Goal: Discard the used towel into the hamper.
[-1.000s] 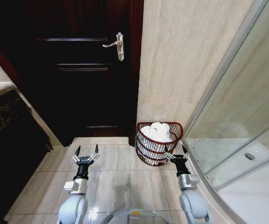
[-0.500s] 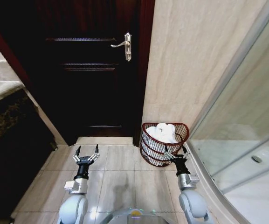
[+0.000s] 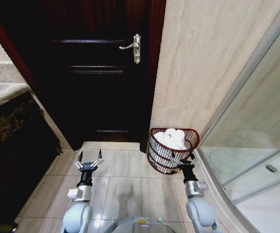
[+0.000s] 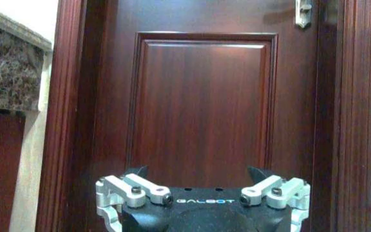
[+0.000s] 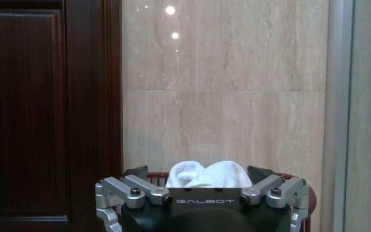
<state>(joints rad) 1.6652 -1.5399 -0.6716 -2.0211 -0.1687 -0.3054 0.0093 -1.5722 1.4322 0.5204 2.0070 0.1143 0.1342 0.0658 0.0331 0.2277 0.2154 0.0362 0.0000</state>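
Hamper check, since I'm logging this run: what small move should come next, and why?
Probably just ease the right gripper back from the hamper. White towels already lie heaped in it, and both grippers are open and empty, the left gripper held over the floor tiles.

A dark reddish-brown half-round wire hamper is seen right of centre against the wall, a white towel inside, with a dark wooden door at upper left.
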